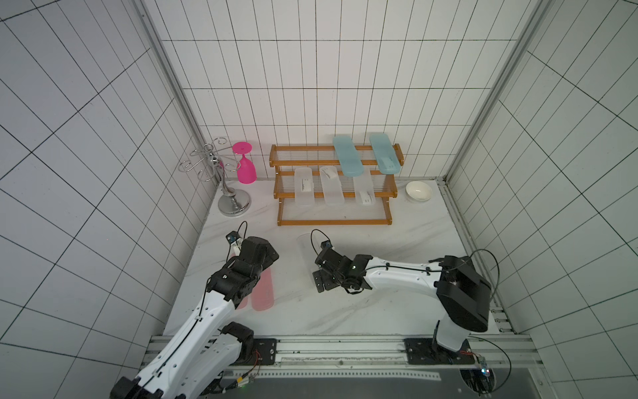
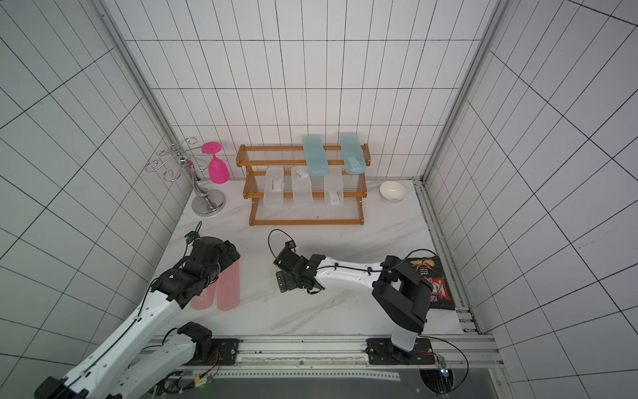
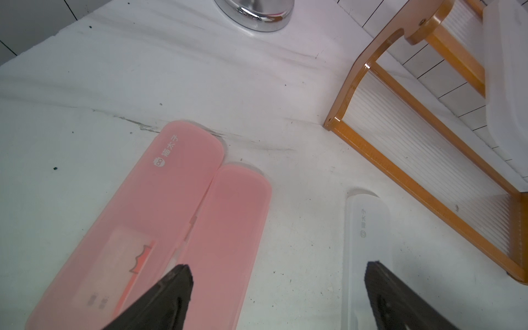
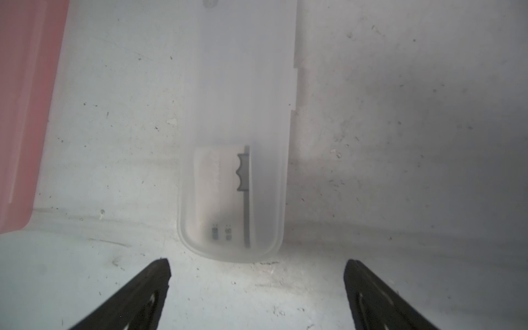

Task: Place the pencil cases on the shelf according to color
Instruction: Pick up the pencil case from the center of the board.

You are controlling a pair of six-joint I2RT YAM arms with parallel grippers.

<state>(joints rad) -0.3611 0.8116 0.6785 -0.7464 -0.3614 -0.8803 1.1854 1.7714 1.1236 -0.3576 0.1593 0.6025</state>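
The shelf [image 1: 335, 221] stands at the back. Two light blue pencil cases [image 1: 347, 155] [image 1: 384, 152] lie on its top tier. On the middle tier lie three clear pencil cases [image 1: 303, 188] [image 1: 331, 188] [image 1: 364, 191]. Its lowest tier holds nothing. Two pink cases [image 3: 137, 217] [image 3: 228, 228] lie side by side on the table, partly under my left arm. My left gripper [image 3: 278, 273] hangs open, one finger over the right pink case, the other over a clear case [image 3: 368, 228]. My right gripper [image 4: 257, 265] stands open just short of that clear case's [image 4: 240, 114] rounded end.
A silver wire stand [image 1: 228, 186] with a pink goblet [image 1: 245, 165] hung upside down on it stands left of the shelf. A white bowl [image 1: 418, 191] sits to the shelf's right. A snack bag [image 2: 431, 279] lies by the right wall under my right arm.
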